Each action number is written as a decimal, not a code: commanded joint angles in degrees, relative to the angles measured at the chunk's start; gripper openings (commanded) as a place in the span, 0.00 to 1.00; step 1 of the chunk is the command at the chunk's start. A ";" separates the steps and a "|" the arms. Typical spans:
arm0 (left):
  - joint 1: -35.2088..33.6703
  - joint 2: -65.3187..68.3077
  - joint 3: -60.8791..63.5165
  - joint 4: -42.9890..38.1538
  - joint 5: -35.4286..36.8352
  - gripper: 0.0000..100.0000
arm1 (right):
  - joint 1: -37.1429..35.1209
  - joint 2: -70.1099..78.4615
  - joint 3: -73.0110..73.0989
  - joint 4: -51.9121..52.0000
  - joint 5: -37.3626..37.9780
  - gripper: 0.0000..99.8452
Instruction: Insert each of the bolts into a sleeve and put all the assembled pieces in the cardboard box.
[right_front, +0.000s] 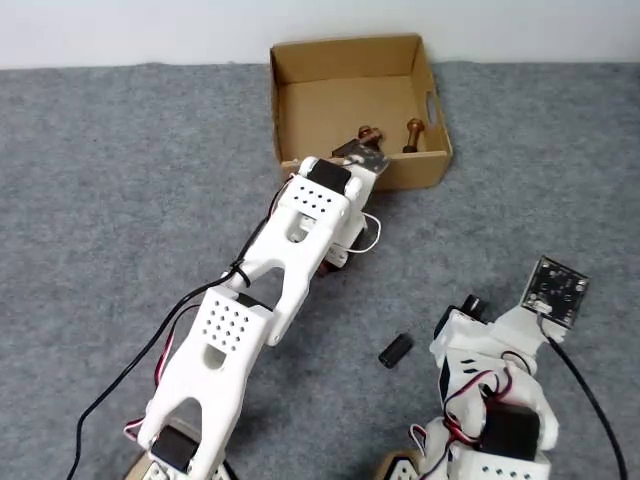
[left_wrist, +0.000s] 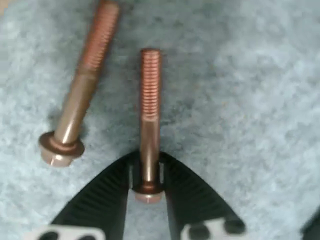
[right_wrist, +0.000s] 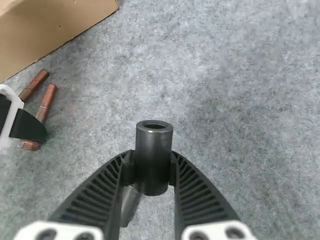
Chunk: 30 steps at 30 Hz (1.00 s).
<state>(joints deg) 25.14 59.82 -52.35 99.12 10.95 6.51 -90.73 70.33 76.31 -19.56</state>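
1. The left gripper (left_wrist: 147, 167) is clamped on a copper bolt (left_wrist: 149, 115), with the jaws closed on the shank just above the head. The threaded end points away from the gripper. I cannot tell whether this bolt is touching the carpet (right_front: 120, 180).
2. A second bolt (left_wrist: 80, 95) lies on the carpet just beside the gripped one. It is angled away from it and the two do not touch.
3. The left arm (right_front: 300, 215) stretches far across the table. Its wrist sits just short of the near wall of the cardboard box (right_front: 415, 170).
4. The right gripper (right_wrist: 151, 159) grasps a black sleeve (right_wrist: 154, 137) held upright, open bore on top, with the jaws closed against its sides.
5. The right arm (right_front: 490, 370) is folded at the near right, well apart from the box.
6. A loose sleeve (right_front: 396, 350) lies on its side on the carpet between the two arms, just left of the right arm.
7. Two assembled pieces (right_front: 365, 135) (right_front: 413, 130) rest inside the box against its near wall.
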 joint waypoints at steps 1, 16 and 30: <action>-0.18 -3.78 -1.54 1.41 8.35 0.00 | 0.22 -0.40 -0.44 -1.45 0.44 0.01; -0.97 -35.69 25.45 1.32 37.71 0.00 | 0.13 -0.40 -0.44 -1.45 0.44 0.01; -16.62 -42.37 45.58 1.32 76.13 0.01 | 0.13 -0.40 -0.53 -1.45 0.35 0.01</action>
<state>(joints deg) 12.48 21.41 -8.57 98.86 84.53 6.51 -90.73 70.33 76.31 -19.56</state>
